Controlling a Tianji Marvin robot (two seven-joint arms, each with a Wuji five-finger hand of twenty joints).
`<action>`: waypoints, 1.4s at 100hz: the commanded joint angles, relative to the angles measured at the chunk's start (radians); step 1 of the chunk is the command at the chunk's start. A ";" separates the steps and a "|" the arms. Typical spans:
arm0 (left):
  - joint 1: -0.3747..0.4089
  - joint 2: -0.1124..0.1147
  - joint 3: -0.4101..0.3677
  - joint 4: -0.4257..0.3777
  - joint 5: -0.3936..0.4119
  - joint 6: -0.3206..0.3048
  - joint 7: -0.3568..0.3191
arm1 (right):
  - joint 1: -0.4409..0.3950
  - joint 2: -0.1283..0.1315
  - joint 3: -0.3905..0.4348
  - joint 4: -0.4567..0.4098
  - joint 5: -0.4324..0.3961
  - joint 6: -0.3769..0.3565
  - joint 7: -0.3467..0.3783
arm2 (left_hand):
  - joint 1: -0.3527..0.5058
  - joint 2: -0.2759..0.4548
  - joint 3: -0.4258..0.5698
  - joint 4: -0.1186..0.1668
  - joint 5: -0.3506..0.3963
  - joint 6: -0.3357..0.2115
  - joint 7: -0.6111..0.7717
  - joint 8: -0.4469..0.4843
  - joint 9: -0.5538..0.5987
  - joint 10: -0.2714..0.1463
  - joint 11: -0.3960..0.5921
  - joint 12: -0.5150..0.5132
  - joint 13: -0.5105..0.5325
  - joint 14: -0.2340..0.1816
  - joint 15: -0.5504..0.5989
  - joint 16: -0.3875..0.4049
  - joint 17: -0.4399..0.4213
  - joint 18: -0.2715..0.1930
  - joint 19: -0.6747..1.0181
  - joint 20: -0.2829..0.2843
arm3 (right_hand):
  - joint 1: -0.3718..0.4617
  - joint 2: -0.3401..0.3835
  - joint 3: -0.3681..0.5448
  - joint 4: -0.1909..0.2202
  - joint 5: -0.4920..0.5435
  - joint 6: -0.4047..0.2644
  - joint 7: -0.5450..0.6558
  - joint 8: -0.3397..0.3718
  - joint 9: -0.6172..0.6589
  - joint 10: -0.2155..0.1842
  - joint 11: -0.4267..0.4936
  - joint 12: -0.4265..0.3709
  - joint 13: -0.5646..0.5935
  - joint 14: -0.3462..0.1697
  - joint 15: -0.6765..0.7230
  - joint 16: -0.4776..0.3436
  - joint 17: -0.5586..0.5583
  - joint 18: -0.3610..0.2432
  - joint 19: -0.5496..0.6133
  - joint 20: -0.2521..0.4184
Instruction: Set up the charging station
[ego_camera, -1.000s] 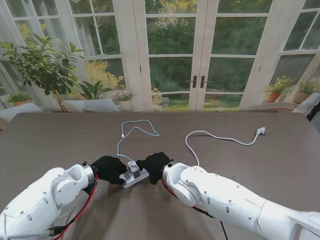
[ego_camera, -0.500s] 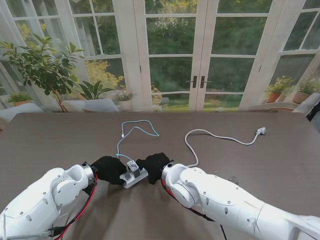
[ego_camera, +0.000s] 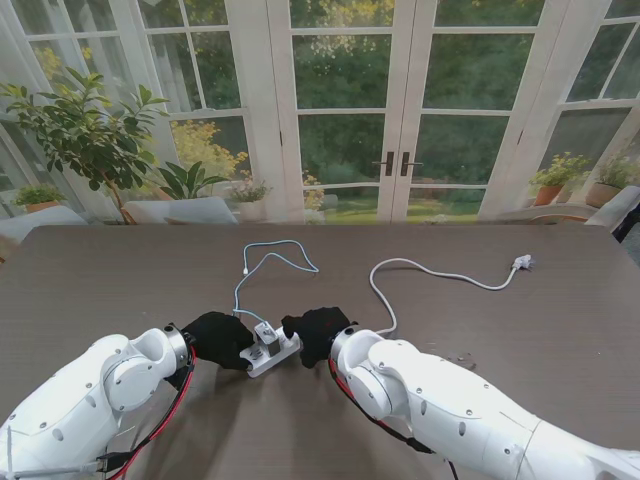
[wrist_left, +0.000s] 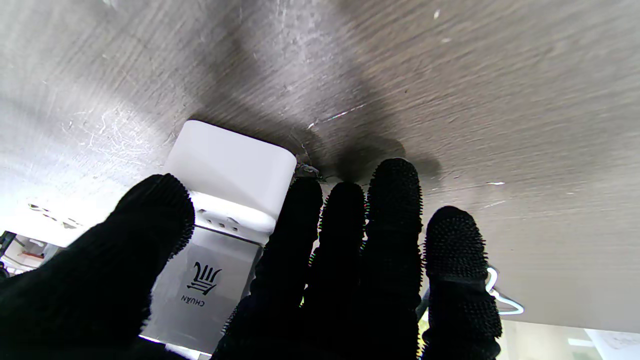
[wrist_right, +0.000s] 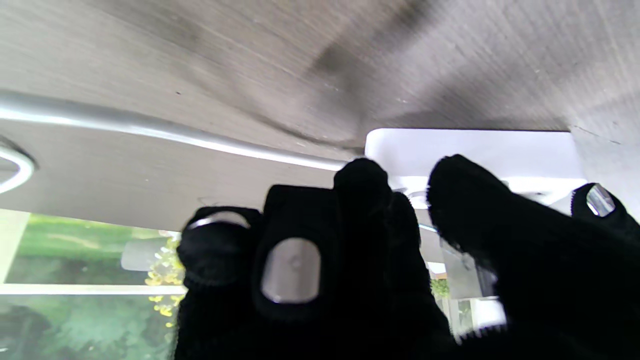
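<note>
A white power strip (ego_camera: 279, 352) lies on the table between my two black-gloved hands, with a silver charger (ego_camera: 265, 334) standing in it. My left hand (ego_camera: 217, 339) is shut on the strip's left end, thumb on one side and fingers (wrist_left: 300, 235) on the other. My right hand (ego_camera: 318, 333) curls over the strip's other end (wrist_right: 475, 147) and holds it. A pale blue cable (ego_camera: 268, 258) loops away from the charger. The strip's white cord (ego_camera: 420, 268) runs to its plug (ego_camera: 521, 263) at the far right.
The dark wooden table (ego_camera: 120, 280) ends at glass doors and potted plants (ego_camera: 90, 130) on the far side. My right forearm (ego_camera: 450, 410) covers the near right of the table. A red and black cable (ego_camera: 160, 425) hangs along my left arm.
My right hand and forearm have shifted slightly to the right and nearer to me, and the power strip turned a little with them. The left hand has stayed in place.
</note>
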 joint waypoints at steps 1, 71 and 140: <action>0.031 0.003 0.017 0.034 0.009 -0.003 -0.047 | -0.024 0.010 0.003 -0.002 -0.003 0.011 0.018 | 0.031 -0.020 0.020 0.036 0.041 -0.119 0.031 0.009 0.082 -0.042 0.057 -0.011 0.007 -0.005 0.019 0.012 -0.002 -0.001 0.036 0.013 | -0.020 0.018 0.001 0.029 0.049 0.040 -0.257 0.023 -0.009 0.017 -0.008 -0.016 0.036 0.031 -0.013 -0.565 -0.006 0.006 0.031 0.016; 0.088 0.007 -0.083 -0.051 0.064 0.008 -0.075 | -0.056 0.013 0.084 -0.052 0.010 0.038 0.013 | 0.020 -0.018 -0.003 0.037 0.016 -0.115 -0.027 -0.020 0.063 -0.035 -0.041 -0.109 -0.060 0.020 -0.126 -0.056 -0.059 0.005 -0.057 -0.021 | -0.122 0.192 -0.129 0.172 0.044 -0.004 -0.265 0.012 -0.097 0.064 -0.138 -0.193 0.029 0.090 -0.251 -0.650 -0.086 0.054 -0.086 -0.013; 0.330 -0.014 -0.362 -0.366 0.147 0.073 -0.042 | -0.103 0.010 0.175 -0.088 0.021 0.072 -0.026 | -0.002 -0.009 -0.046 0.038 0.015 -0.132 -0.038 -0.022 0.075 -0.051 -0.056 -0.130 -0.071 0.022 -0.153 -0.066 -0.060 0.007 -0.070 -0.024 | -0.214 0.223 -0.273 0.155 0.097 -0.057 -0.280 0.040 -0.254 0.114 -0.324 -0.361 -0.140 0.137 -0.594 -0.742 -0.226 0.109 -0.295 -0.082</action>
